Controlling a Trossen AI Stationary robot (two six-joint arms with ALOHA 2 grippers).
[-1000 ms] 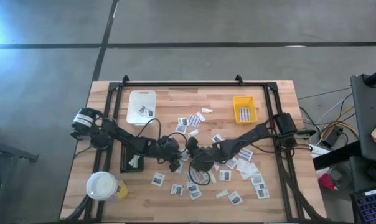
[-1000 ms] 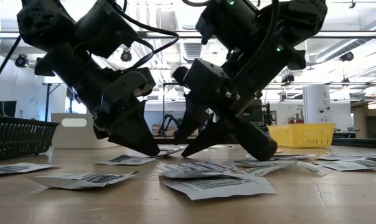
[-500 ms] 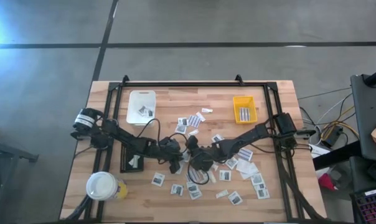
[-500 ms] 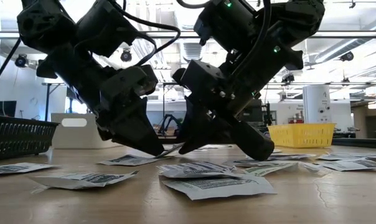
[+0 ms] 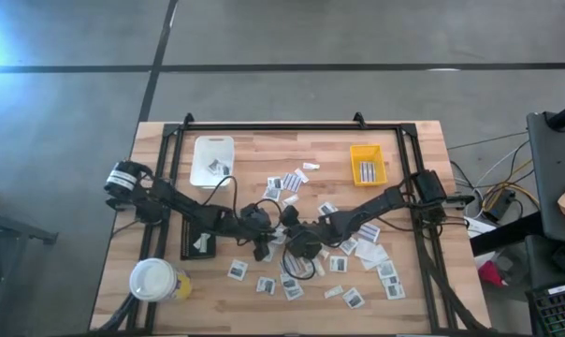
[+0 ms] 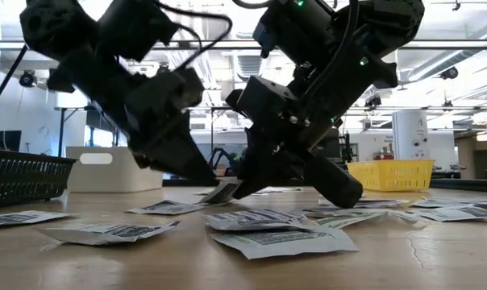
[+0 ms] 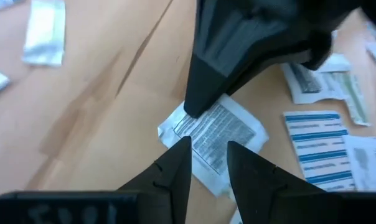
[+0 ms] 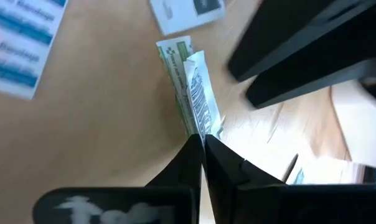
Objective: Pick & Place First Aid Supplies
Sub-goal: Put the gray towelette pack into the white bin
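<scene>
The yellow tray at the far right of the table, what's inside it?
In the high view the yellow tray holds a few small grey-and-white pieces lying side by side near its middle. They are too small to identify, and anything lying beneath them is covered.

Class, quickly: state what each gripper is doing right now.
Left gripper: open, holding nothing.
Right gripper: shut on a flat white packet with grey print.

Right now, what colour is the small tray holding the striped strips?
Yellow tray, clearest in the high view, far side, toward the right arm.
</scene>
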